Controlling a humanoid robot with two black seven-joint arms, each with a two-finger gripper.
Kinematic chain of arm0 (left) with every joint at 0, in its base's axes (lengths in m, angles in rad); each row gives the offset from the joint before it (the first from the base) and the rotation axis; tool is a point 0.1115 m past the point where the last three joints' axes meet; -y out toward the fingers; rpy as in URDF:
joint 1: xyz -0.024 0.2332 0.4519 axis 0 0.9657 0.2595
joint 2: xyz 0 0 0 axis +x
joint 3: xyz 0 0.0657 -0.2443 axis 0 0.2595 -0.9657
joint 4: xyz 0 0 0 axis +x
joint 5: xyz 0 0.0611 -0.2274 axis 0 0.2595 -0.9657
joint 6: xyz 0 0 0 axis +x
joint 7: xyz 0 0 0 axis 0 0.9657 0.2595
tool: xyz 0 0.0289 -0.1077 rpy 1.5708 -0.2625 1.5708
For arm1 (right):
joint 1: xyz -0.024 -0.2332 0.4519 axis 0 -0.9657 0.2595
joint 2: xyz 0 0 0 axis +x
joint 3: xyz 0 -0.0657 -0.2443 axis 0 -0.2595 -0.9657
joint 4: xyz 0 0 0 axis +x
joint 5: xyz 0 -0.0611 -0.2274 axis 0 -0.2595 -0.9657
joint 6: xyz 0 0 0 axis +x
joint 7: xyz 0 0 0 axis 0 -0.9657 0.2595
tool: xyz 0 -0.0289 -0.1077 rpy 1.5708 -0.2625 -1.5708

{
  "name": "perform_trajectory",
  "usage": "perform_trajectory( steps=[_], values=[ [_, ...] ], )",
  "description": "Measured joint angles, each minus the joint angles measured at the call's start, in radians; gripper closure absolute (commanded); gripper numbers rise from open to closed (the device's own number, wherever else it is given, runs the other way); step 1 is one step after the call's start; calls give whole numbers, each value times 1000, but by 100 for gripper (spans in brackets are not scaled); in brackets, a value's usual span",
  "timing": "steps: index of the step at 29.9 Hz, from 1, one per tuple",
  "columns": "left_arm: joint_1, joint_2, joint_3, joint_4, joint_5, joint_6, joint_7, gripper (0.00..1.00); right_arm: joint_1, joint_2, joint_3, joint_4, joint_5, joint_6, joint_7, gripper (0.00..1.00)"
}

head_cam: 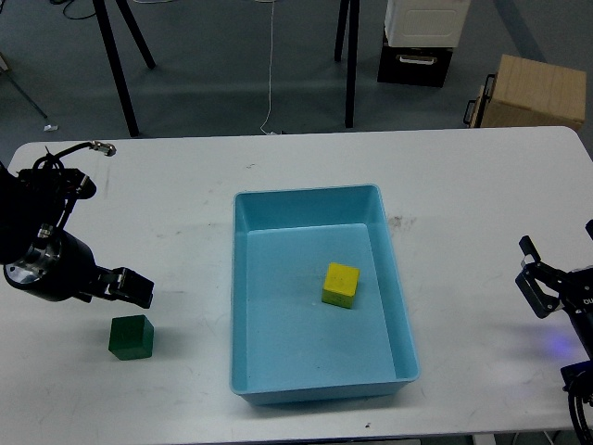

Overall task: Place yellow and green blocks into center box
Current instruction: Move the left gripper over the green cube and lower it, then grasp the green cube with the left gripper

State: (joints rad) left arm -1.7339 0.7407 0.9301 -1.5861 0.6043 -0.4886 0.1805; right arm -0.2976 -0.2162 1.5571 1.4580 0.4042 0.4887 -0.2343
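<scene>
Black left tool (137,287) low above green block (131,336) — grip unclear — right tool (537,278) spread.

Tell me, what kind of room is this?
Probably a robotics lab or test workshop. Black tripod legs stand on a grey floor, a brown cardboard box and a white and black case sit behind the white table, and a thin cable trails down.

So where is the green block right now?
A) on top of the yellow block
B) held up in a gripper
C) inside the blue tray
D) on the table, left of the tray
D: the green block sits on the white table, left of the blue tray, just below the left gripper; only the yellow block is inside.
</scene>
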Motion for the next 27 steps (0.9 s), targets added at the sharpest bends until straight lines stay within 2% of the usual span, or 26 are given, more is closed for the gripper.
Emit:
perform_trajectory(
  steps=[7, 27],
  values=[
    [103, -8, -40, 61, 20, 0, 6, 0, -3, 0, 1, -3, -7, 0, 0, 1],
    [189, -15, -113, 96, 20, 0, 23, 0, -5, 0, 0, -8, -35, 0, -7, 1]
  ],
)
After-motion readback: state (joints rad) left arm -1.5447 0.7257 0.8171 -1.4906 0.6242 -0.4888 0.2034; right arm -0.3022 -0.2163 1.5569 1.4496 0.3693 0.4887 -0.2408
